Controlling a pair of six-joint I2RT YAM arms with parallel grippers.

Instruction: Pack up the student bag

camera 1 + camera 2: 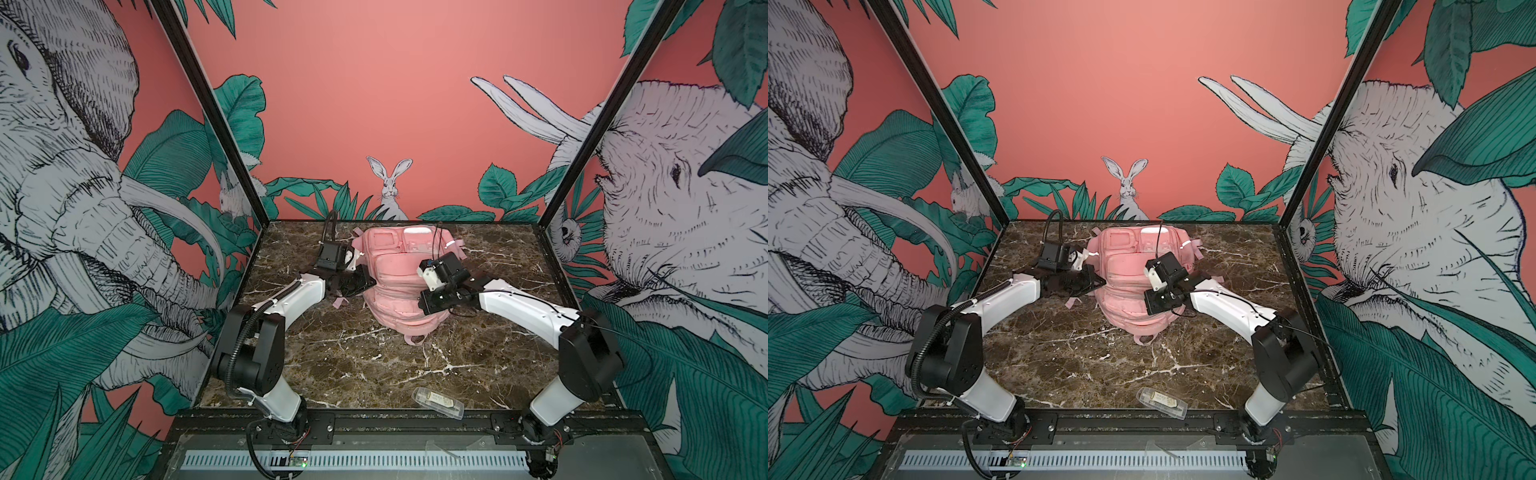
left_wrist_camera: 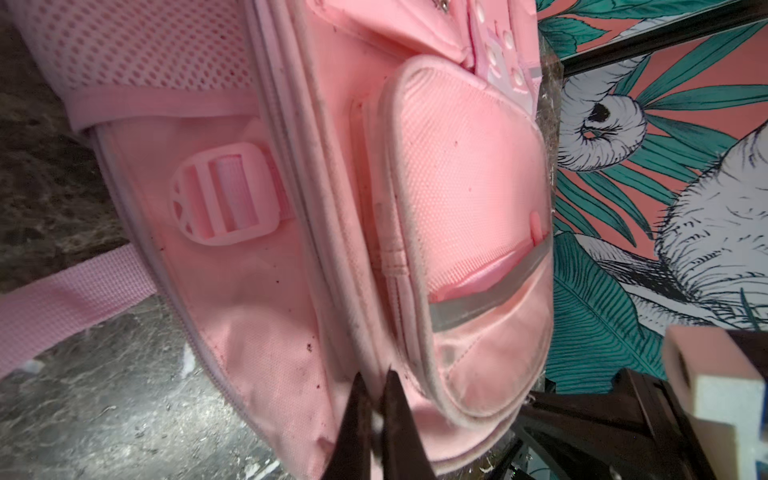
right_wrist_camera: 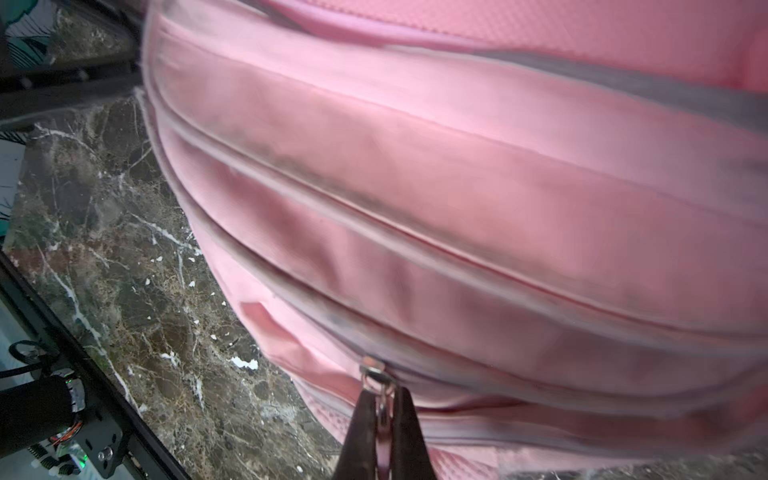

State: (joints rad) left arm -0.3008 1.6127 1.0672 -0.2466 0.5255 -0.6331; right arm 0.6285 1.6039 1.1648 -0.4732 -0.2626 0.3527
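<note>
The left fingers [image 2: 355, 424], closed, pinch a side seam of the student bag [image 1: 390, 286], likely to steady it, while the closed right fingers [image 3: 365, 432] grip its zipper pull [image 3: 380, 380] for opening.

Obstacles: student bag [image 1: 395, 270], far centre of the marble table [image 1: 353, 365]; left arm [image 1: 291, 297] and right arm [image 1: 523, 309] close against its sides; clear case [image 1: 437, 401] at the near edge, right of centre. Free room: near-middle tabletop between the arms.

— Where do we find the student bag [image 1: 397, 270]?
— We find it toward the back of the table [image 1: 365, 365], left gripper [image 2: 376, 401] at its left, right gripper [image 3: 384, 401] at its right, a small case [image 1: 437, 402] well before it.
</note>
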